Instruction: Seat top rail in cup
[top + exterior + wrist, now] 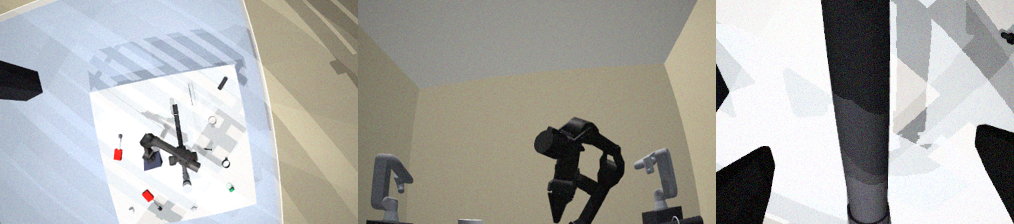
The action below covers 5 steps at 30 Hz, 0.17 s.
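Observation:
The dark fence rail point(178, 128) point(861, 55) runs toward the big post, whose pale round cap point(187, 185) shows in the top view. The wrist view shows a thin dark rim point(868, 220) around the rail at the bottom edge; it looks like the end cup's mouth, but how deep the rail sits is hidden. A thin pale line point(175, 113) crosses the rail near its far end, where the loop cap seems to be. My gripper point(556, 218) point(876, 147) is open and empty, its fingers wide on both sides of the rail with gaps between. The brace band's height cannot be made out.
Red blocks point(118, 155) point(147, 195) lie to the left and in front of the arm's dark base point(152, 163). A black cylinder point(222, 83), a pale ring point(212, 120), a dark ring point(225, 163) and a green part point(231, 189) lie to the right. Grey arms point(380, 182) point(667, 175) stand in the background.

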Available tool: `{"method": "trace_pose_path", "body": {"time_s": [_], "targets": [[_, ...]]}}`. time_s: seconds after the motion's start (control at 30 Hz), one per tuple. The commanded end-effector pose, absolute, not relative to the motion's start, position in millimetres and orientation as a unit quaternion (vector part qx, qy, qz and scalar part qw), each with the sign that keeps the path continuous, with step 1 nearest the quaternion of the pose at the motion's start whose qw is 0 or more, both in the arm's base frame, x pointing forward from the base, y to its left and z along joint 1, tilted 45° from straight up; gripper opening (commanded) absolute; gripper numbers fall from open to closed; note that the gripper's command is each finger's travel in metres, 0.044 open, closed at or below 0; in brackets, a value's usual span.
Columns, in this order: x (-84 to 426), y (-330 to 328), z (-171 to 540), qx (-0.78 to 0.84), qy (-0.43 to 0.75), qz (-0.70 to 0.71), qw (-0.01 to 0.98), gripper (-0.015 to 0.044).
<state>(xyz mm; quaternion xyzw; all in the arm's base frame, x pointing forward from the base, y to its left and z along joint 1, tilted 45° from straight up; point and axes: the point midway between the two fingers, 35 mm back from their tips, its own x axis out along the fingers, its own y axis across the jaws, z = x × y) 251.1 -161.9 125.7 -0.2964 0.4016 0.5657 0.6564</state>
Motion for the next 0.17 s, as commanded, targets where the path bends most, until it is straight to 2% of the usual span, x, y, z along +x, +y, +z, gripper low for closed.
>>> {"method": "trace_pose_path", "body": {"time_s": [0.0, 0.13], "targets": [[250.4, -162.2, 126.1, -0.295, 0.405, 0.565, 0.656, 0.044], [250.4, -162.2, 126.1, -0.295, 0.405, 0.565, 0.656, 0.044]]}}
